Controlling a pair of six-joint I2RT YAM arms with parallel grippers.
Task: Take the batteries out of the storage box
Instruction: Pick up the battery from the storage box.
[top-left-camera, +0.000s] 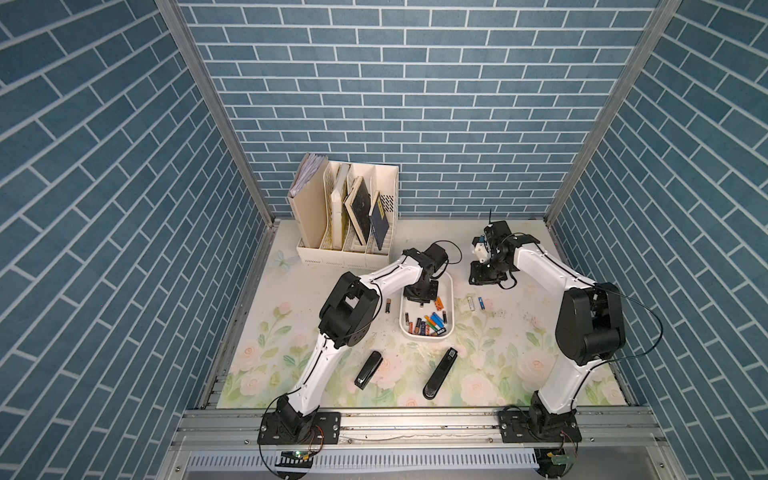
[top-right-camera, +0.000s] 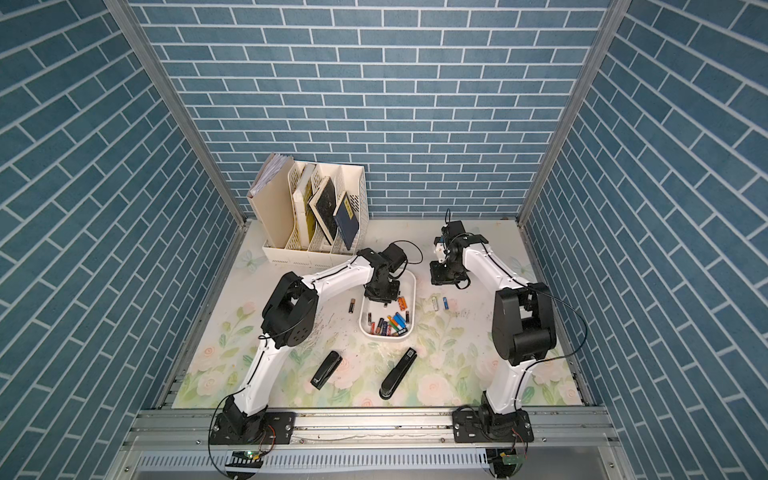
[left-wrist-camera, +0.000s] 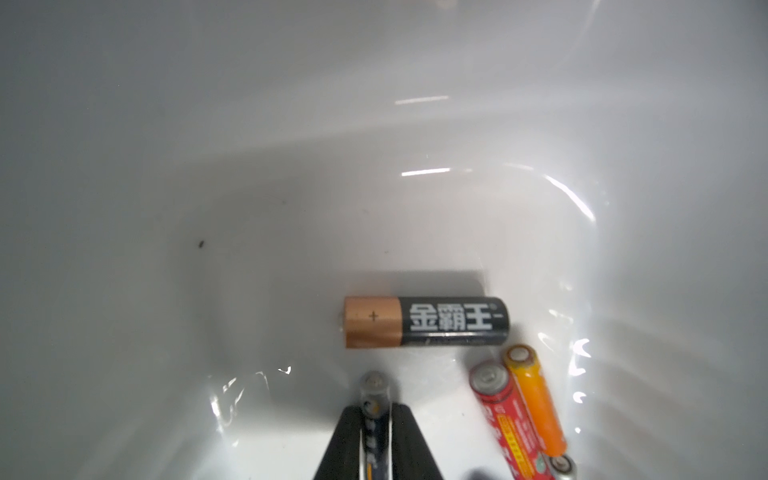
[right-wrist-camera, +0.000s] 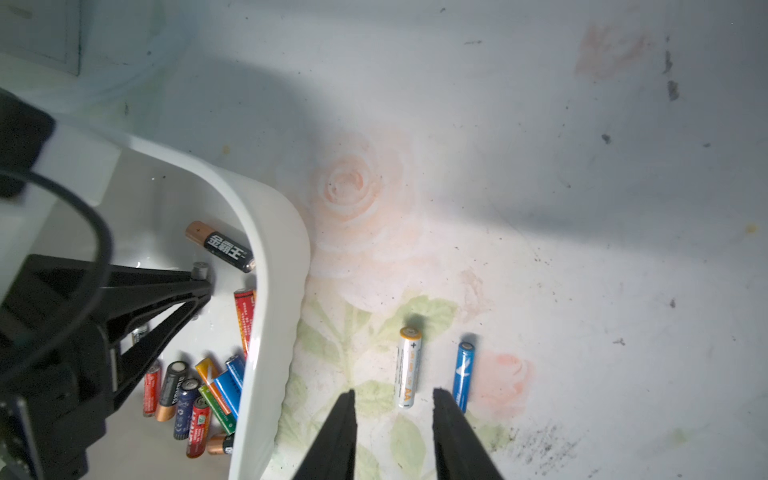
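Inside the storage box (top-left-camera: 424, 338), we find the left gripper (left-wrist-camera: 376, 409) clamped on a slim dark battery (left-wrist-camera: 374, 386); its label is blurred and its lower end is cut off. Other batteries (top-left-camera: 428, 326) crowd the box's end nearer the arm bases. The right gripper (right-wrist-camera: 395, 392) hangs over the table (right-wrist-camera: 582, 249), jaws apart and empty.

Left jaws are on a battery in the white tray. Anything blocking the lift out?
Nothing visible does. The left gripper, jaws shut, holds a slim dark battery; the black-and-gold battery and red battery lie apart from it in the open-topped white plastic tray.
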